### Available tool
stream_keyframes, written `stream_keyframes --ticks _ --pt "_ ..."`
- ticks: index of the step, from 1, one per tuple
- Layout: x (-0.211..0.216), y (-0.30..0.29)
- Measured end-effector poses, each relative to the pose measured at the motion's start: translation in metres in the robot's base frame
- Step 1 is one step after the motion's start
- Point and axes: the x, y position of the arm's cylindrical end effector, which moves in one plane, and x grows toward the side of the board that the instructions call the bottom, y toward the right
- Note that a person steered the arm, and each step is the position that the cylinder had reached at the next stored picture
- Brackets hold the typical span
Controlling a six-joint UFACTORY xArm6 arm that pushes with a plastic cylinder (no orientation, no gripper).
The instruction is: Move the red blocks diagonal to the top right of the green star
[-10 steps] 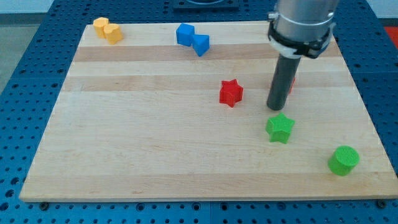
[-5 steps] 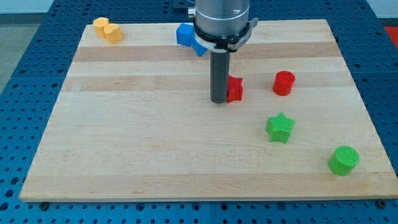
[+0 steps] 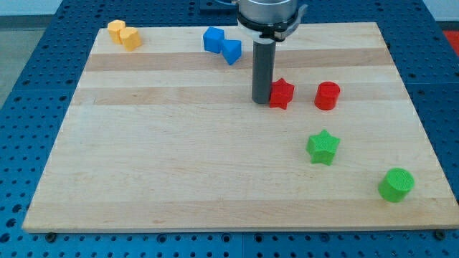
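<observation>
— Where does my tip [image 3: 262,101] sit, and does it grasp anything?

— It ends a plain dark rod, so it has no fingers and holds nothing. It rests on the wooden board [image 3: 179,172], pressed against the left side of the red star [image 3: 282,93].

— And the other red block?

— The red cylinder [image 3: 327,95] stands just right of the red star, a small gap between them, the two roughly level.

— Where is the green star [image 3: 323,147]?

— Nearer than both reds, below the red cylinder and slightly left of it; the red star lies to its far left.

— What else is on the board?

— A green cylinder [image 3: 396,184] near the right edge, close to the near corner. Two blue blocks [image 3: 221,44] touch each other at the far side, left of the rod. Two yellow blocks [image 3: 123,34] sit together in the far left corner.
</observation>
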Motion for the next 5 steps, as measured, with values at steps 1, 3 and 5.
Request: stream_keyframes --ticks 1,3,5 --pt "0.0 0.021" --pt "0.0 0.06" --pt "0.0 0.086"
